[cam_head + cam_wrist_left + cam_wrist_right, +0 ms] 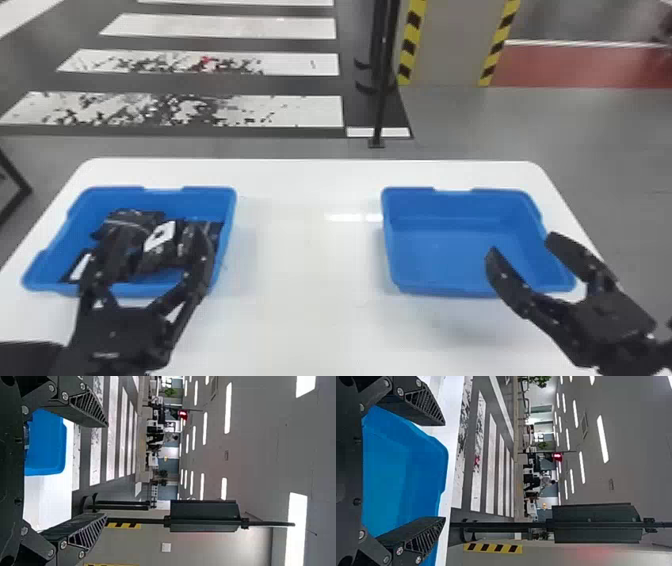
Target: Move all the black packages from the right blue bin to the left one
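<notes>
Several black packages (156, 246), some with white labels, lie in the left blue bin (228, 210). The right blue bin (440, 250) holds no package that I can see. My left gripper (150, 237) is open over the left bin, its fingers in front of the packages and hiding part of them. Over the front right part of the right bin, my right gripper (522, 245) stands open with nothing between its fingers. Wide gaps also separate the fingers of the left gripper (106, 470) and the right gripper (445, 471) in their wrist views.
Both bins stand on a white table (310, 260), with a broad strip of tabletop between them. Beyond the table's far edge, a black post (381, 100) rises from the floor near a pillar with yellow and black stripes (411, 45).
</notes>
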`<state>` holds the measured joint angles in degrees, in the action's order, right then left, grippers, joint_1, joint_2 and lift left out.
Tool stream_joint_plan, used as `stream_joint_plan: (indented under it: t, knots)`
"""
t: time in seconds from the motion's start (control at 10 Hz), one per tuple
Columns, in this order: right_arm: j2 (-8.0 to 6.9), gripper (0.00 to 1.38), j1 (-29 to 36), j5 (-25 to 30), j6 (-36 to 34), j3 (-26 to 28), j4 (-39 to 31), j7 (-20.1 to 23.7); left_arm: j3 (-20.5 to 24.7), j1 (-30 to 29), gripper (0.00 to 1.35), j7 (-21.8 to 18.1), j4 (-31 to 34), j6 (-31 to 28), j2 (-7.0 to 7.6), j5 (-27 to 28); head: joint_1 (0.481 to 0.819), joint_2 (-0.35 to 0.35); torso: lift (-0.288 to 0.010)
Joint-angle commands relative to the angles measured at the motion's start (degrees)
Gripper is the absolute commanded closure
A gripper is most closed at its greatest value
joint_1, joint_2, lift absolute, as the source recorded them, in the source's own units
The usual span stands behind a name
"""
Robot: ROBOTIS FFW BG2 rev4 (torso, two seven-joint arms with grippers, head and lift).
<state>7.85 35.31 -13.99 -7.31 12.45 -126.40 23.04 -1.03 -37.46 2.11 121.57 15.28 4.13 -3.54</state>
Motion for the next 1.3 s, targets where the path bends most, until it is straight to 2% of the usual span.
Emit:
stream_joint_plan:
  t: [0.0, 1.2]
  knots:
    - [-0.03, 0.19, 0.0, 0.1, 0.0, 0.0, -0.1, 0.0, 0.0, 0.2, 0.26, 0.0, 0.0, -0.2, 0.0, -0.1, 0.695, -0.03, -0.14]
    - [-0.12, 0.19, 0.8, -0.9, 3.4, 0.0, -0.2, -0.9, -0.1, 0.1, 0.26, -0.4, 0.0, -1.8, 0.0, -2.2, 0.695, -0.035, -0.14]
